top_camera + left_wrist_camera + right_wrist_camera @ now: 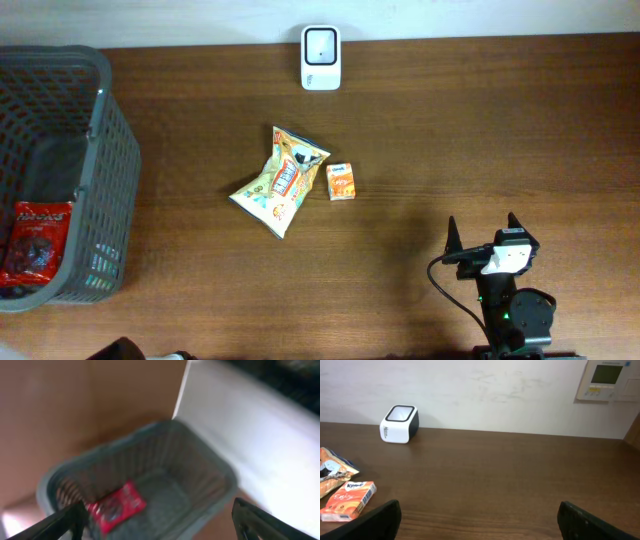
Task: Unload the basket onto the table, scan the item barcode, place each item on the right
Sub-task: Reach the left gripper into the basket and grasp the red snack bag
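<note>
With the left end effector (157, 510) wide facing the basket (225, 472) and the right end effector (482, 228) wide and empty, grabbing the snack bag (280, 180) mid-surface could knock the orange box (341, 181) just beside it or crumple its barcode.

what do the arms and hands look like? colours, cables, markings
The right arm is black, with a white block at the wrist, a black cable looping off its side and a green light on the body. The right hand has two black pointed fingers. The left hand shows black fingers too, blurred. No markings legible.
</note>
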Controlling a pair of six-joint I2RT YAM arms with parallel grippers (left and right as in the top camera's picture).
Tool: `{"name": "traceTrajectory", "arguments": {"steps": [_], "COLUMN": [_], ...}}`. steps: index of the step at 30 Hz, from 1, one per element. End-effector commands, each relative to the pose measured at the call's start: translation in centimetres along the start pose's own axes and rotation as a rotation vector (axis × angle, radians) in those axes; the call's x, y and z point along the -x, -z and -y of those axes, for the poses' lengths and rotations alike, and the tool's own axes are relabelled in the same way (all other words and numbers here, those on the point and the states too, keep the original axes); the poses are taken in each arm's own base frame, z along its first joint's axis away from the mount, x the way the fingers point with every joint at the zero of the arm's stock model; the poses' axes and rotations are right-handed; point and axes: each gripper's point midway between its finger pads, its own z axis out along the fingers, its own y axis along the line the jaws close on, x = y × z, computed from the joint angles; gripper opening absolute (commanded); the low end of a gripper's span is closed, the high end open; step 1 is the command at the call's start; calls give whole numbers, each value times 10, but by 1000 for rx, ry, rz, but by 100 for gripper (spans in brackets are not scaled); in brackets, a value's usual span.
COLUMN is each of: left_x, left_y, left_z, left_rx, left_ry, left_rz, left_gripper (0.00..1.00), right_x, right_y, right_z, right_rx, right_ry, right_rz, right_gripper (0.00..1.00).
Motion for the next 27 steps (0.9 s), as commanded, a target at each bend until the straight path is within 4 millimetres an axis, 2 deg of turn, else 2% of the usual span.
{"name": "traceTrajectory", "arguments": {"steps": [1,4,6,9,11,14,17,21,27], "left_x": [-29,-48,-77,-109,-137,-171,-196,-225,-273], "left_y": [-71,-116,-154,-187,-213,-247,-266,-280,-301], "left_z": [-11,-25,-31,-44,-57,-61,-66,-81,-94], "left_rx": [119,237,293,381,455,452,448,513,520], "left_ry": [-6,-41,-91,-162,-212,-318,-392,-454,-496], "left_rz": [-190,-273,-389,-506,-597,-704,-786,-864,-932], "left_gripper": [91,91,91,90,90,89,89,90,86], "right_x": [-4,-4,-4,-4,-4,-4,-4,-4,-4], "right_y": [0,0,0,0,0,0,0,0,0], "right_z": [0,0,0,0,0,0,0,0,0], "right_rx": [-2,-2,-2,-2,-2,-2,-2,-2,-2], "right_ry": [-3,-3,-3,-3,-3,-3,-3,-3,-3], "right_rz": [-7,-7,-7,-7,-7,-7,-7,-7,-7], "right_gripper": [99,99,99,99,99,99,99,99,99]}}
